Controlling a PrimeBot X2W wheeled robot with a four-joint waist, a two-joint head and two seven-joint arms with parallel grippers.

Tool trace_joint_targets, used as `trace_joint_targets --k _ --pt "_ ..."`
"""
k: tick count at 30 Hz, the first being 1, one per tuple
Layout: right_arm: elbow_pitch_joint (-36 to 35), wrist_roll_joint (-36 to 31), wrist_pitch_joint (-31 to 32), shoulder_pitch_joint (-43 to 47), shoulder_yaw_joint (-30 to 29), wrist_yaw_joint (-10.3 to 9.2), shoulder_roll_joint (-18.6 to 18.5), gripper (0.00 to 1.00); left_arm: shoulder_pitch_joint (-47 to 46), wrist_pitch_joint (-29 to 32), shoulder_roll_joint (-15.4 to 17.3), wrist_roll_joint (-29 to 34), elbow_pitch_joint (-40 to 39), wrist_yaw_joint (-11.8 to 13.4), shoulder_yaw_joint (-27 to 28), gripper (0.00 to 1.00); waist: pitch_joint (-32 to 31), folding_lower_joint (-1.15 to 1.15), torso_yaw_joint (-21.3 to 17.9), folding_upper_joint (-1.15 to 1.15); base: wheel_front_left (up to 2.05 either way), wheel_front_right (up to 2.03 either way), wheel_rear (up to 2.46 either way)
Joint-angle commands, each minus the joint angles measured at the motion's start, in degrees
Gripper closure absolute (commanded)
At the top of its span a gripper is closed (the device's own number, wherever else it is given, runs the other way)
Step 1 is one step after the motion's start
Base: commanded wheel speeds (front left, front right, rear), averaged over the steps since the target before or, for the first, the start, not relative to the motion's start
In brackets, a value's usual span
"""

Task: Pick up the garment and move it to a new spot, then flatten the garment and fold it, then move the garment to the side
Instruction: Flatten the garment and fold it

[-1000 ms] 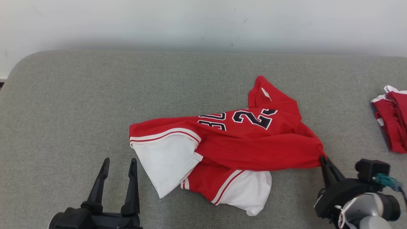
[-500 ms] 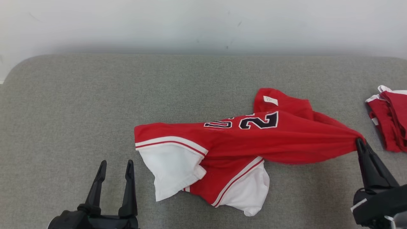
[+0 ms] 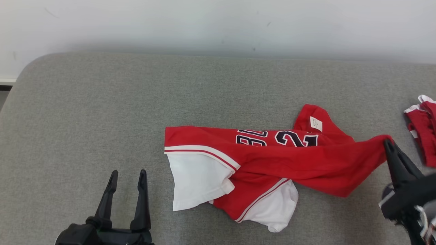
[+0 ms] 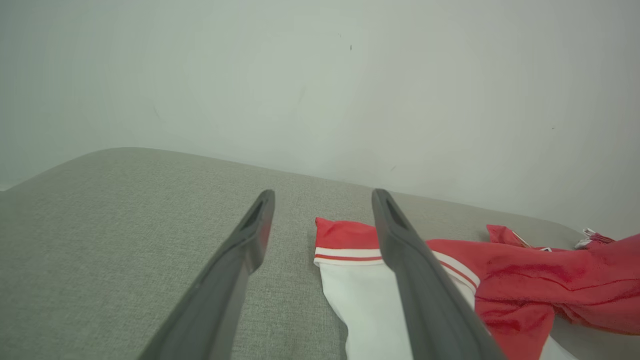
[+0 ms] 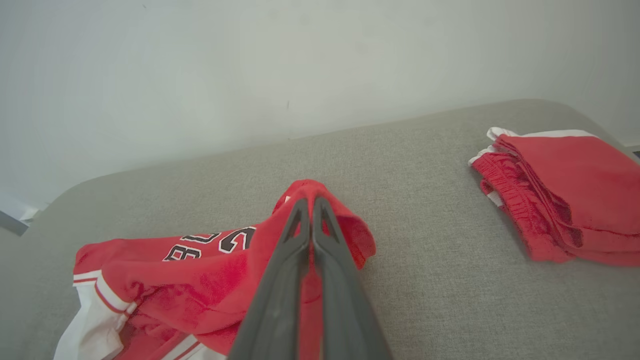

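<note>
The garment (image 3: 272,156) is a red jersey with white panels and dark numbers, lying crumpled on the grey cushion, its right end lifted and stretched. My right gripper (image 3: 387,143) is shut on that red edge at the right of the head view; in the right wrist view the garment (image 5: 210,280) bunches around my right gripper (image 5: 310,201), whose tips pinch the cloth. My left gripper (image 3: 127,174) stands open at the lower left, apart from the jersey's white panel. In the left wrist view my left gripper (image 4: 322,196) frames the garment (image 4: 500,280) beyond.
A second folded red garment (image 3: 422,136) lies at the right edge of the cushion (image 3: 102,112), also the folded red garment (image 5: 565,195) in the right wrist view. A pale wall (image 3: 218,23) rises behind. Bare cushion spreads to the left and back.
My right gripper has drawn the jersey's red edge rightward and upward, stretching the cloth out. The head camera has shifted. My left gripper has stayed open in place.
</note>
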Motion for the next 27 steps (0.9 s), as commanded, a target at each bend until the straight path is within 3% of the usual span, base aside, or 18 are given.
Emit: trace_joint_targets --k 1,8,9,10,16,22,27 --pt "2.40 -1.03 0.08 -2.28 0.15 -0.14 -0.46 1.00 -0.91 -0.20 -0.05 -0.19 0.07 0.06 -0.39 0.00 0.27 0.00 0.43 0.00 0.00 0.00 0.00" --pt "25.64 -2.30 -5.61 -16.37 3.32 -0.14 -3.21 1.00 -2.20 -0.20 -0.02 -0.81 0.57 -0.02 -1.27 0.00 1.29 0.00 2.87 0.00 0.00 0.00 0.00" --pt "28.34 -2.62 -6.86 -17.74 4.20 -0.14 -3.43 0.22 -2.12 -0.20 -0.03 -0.86 0.63 0.00 -1.30 0.00 1.35 0.00 3.25 0.00 0.00 0.00 0.00" --pt "30.76 -2.90 -8.05 -18.91 4.82 -0.14 -3.58 0.00 -1.97 -0.20 -0.03 -0.92 0.71 0.00 -1.44 0.00 1.36 0.00 3.67 0.00 0.00 0.00 0.00" --pt "36.27 -4.10 -11.52 -20.35 9.12 -0.14 -5.83 0.00 -0.48 -0.19 -0.03 -0.95 0.51 0.38 -0.96 0.00 0.66 0.00 4.90 0.00 0.00 0.00 0.00" --pt "31.54 -6.43 -10.66 -16.54 7.36 -0.14 -7.09 0.00 0.74 -0.19 -0.03 -1.04 0.25 0.53 -0.01 0.00 -0.20 0.00 3.54 0.00 0.00 0.00 0.00" --pt "23.49 -9.22 -8.52 -9.95 4.93 -0.14 -5.66 0.00 1.04 -0.19 -0.03 -0.97 0.18 0.32 0.10 0.00 -0.21 0.00 1.43 0.00 0.00 0.00 0.00"
